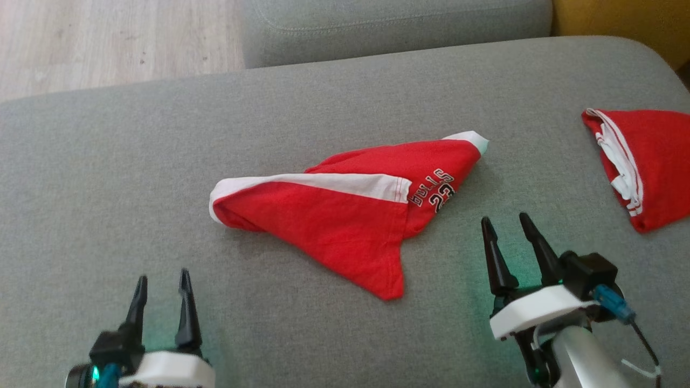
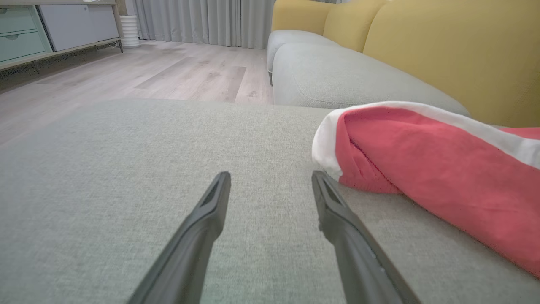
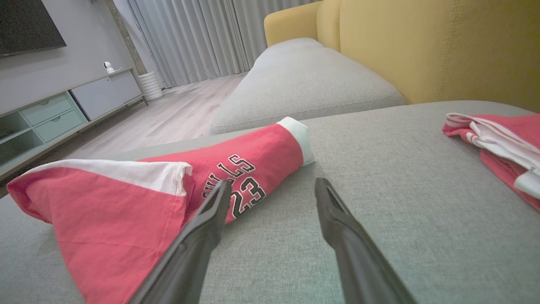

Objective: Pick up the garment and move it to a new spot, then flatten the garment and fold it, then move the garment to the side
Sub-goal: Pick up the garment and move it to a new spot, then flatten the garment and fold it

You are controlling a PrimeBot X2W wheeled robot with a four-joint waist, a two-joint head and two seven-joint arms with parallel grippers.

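Red fabric with white bands forms the garment (image 1: pixel 345 215). It lies loosely folded into a rough triangle at the middle of the grey upholstered cushion (image 1: pixel 108 188), with black-and-white lettering and the number 23 facing up towards its 2 o'clock end. In the head view, the left gripper (image 1: pixel 163 275) sits at 7 o'clock from the garment, jaws spread wide and holding nothing. Its wrist view shows bare grey cloth between the fingers and the garment's white-edged corner just beside the right-hand finger. The right gripper (image 1: pixel 505 218) sits at 4 o'clock from the garment, near the printed end, jaws likewise wide and empty; whether either gripper touches the cushion cannot be told. A second red-and-white garment (image 1: pixel 641 161) lies at 3 o'clock, well apart, at the cushion's edge. A further grey seat cushion (image 1: pixel 377 27) adjoins at 12 o'clock, a yellow backrest (image 1: pixel 620 21) stands at 1 o'clock, and pale wood flooring (image 1: pixel 108 43) shows at 10 o'clock.
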